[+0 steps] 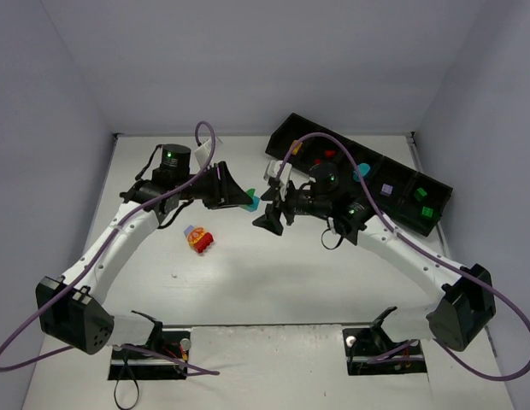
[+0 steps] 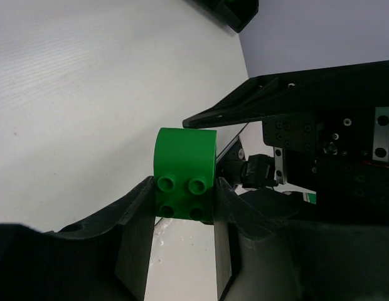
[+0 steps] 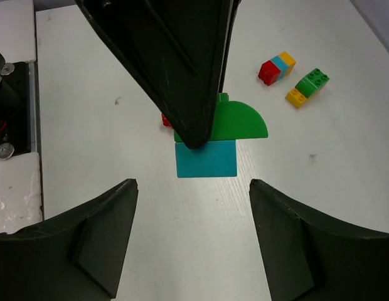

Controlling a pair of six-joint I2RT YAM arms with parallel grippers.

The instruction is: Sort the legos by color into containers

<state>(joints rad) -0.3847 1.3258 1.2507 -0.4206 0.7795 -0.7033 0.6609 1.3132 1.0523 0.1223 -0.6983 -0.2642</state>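
Left gripper [image 2: 183, 191] clamped on rounded green plastic brick [image 2: 185, 160]; right gripper [image 3: 191, 191] agape. From right wrist, not left: adjoining teal block [image 3: 206, 159]. White table [image 1: 273, 278], grey walls [image 1: 248, 60].

Smooth, glossy moulded plastic on the green brick [image 2: 185, 172], with a soft sheen over its curved top and 4 studs. Same hard plastic, a little duller, on the teal brick [image 3: 206, 158]. Matt black plastic on the left gripper [image 2: 184, 197], fine pale scratches along its fingers [image 3: 182, 75]. Matt black also on the right gripper [image 3: 191, 183] pads [image 3: 94, 251]. White worktop [image 2: 88, 94] matt, faintly ribbed, a few dark specks. Semi-gloss black plastic on the tray [image 1: 282, 141] at the worktop's far right corner. Smooth, rubbery purple cables [image 1: 203, 125].
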